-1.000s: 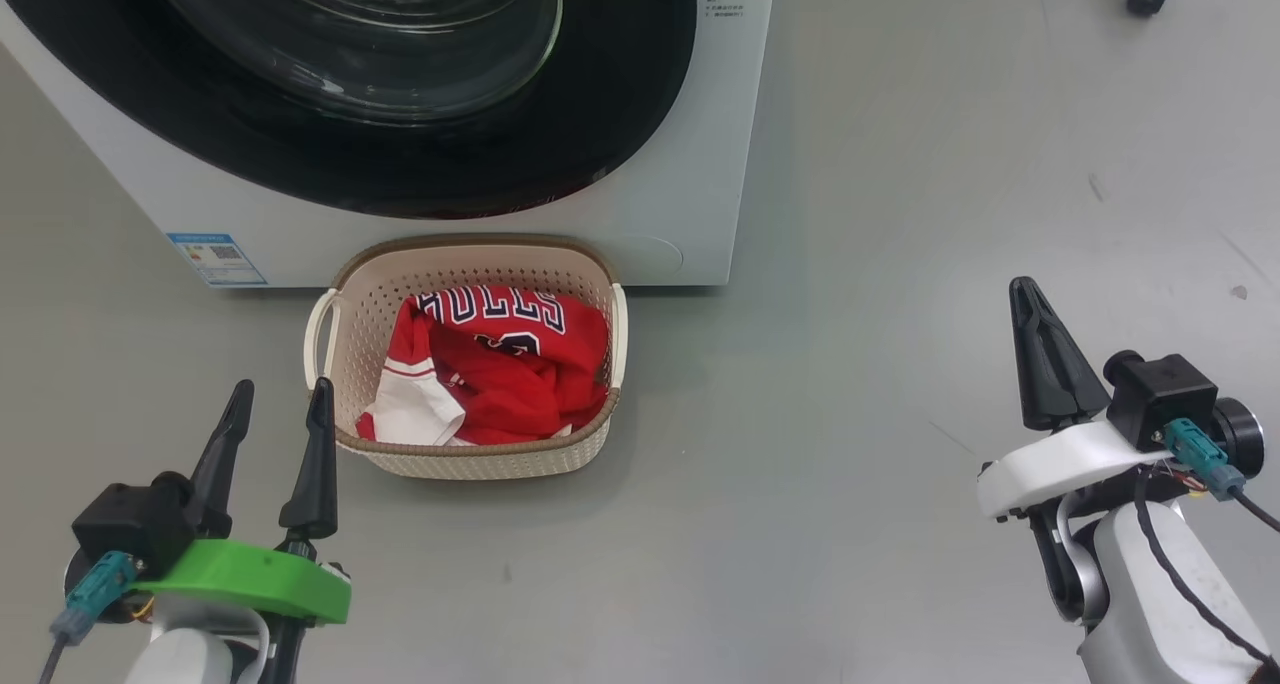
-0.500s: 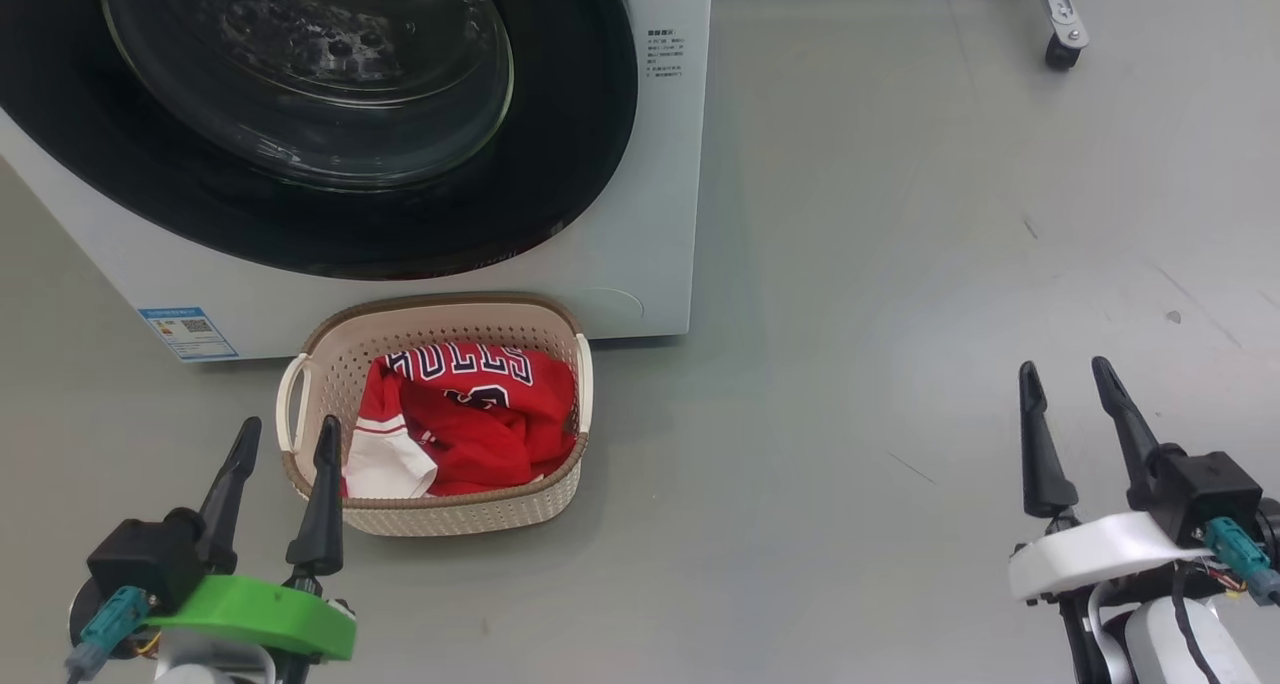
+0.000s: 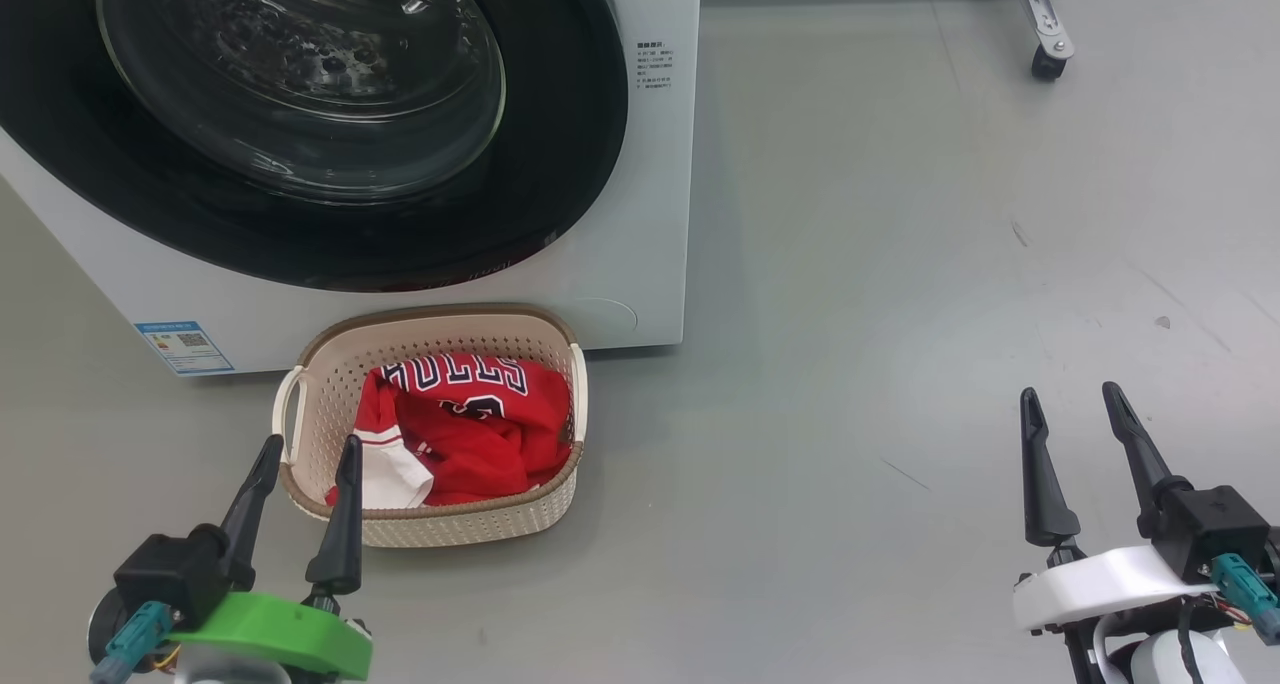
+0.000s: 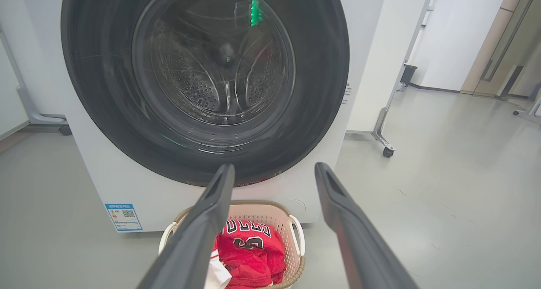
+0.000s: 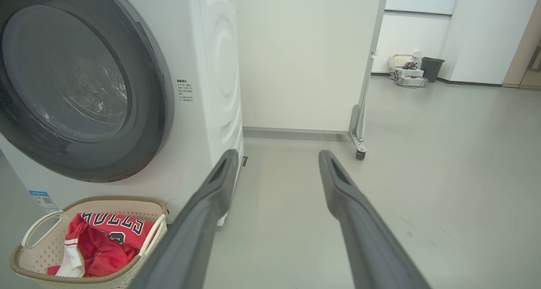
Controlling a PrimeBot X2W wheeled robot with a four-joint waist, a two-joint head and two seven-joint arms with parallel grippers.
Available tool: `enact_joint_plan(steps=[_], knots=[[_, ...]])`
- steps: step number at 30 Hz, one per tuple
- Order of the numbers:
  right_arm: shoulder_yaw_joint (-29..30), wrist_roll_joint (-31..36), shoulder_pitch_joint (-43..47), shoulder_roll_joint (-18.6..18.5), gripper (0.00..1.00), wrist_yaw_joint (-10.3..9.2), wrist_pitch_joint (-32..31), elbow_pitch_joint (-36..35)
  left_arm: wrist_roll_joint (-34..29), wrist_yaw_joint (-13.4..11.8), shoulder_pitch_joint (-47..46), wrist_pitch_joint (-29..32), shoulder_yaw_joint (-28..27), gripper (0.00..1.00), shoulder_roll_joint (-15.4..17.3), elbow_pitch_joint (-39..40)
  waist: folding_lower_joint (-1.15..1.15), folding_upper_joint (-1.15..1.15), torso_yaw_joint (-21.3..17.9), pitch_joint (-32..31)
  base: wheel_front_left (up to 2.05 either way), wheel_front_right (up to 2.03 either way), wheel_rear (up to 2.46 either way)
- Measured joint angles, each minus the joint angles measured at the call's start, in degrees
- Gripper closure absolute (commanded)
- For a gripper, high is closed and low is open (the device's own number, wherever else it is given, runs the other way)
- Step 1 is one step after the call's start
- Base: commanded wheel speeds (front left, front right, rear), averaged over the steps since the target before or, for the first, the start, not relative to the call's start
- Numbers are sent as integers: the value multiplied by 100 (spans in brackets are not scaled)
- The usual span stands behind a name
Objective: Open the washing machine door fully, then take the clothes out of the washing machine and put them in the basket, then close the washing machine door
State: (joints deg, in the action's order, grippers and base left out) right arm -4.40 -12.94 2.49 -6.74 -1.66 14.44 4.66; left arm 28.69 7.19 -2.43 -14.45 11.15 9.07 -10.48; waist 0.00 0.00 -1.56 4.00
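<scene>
Jaws of left gripper (image 3: 311,444) and right gripper (image 3: 1069,392) gaped empty; washing machine door (image 3: 560,164) shut, we judged backing straight away from it safest.

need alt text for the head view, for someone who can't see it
A cream basket holding a red jersey sits on the grey floor just in front of a white washing machine whose round black-rimmed door is shut. The left gripper at lower left and the right gripper at lower right are both open and empty.
</scene>
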Motion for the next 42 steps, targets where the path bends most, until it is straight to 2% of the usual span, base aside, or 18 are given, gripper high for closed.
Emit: enact_joint_plan(steps=[9, 14, 42], knots=[[111, -5, 149, 97, 0, 9, -1, -159, -8, 0, 94, 0, -10, 0, -29, -65, 0, 0, -3, -33, 0, 0, 0], [144, -3, 186, 119, 0, 57, 0, -200, -238, 0, 146, 0, -104, 0, -13, -216, 0, 0, 0, -47, 0, 0, 0], [238, 105, 353, 231, 0, 159, 0, -263, -166, 0, 151, 0, -190, 0, -93, -271, 0, 0, 30, 2, 0, 0, 0]])
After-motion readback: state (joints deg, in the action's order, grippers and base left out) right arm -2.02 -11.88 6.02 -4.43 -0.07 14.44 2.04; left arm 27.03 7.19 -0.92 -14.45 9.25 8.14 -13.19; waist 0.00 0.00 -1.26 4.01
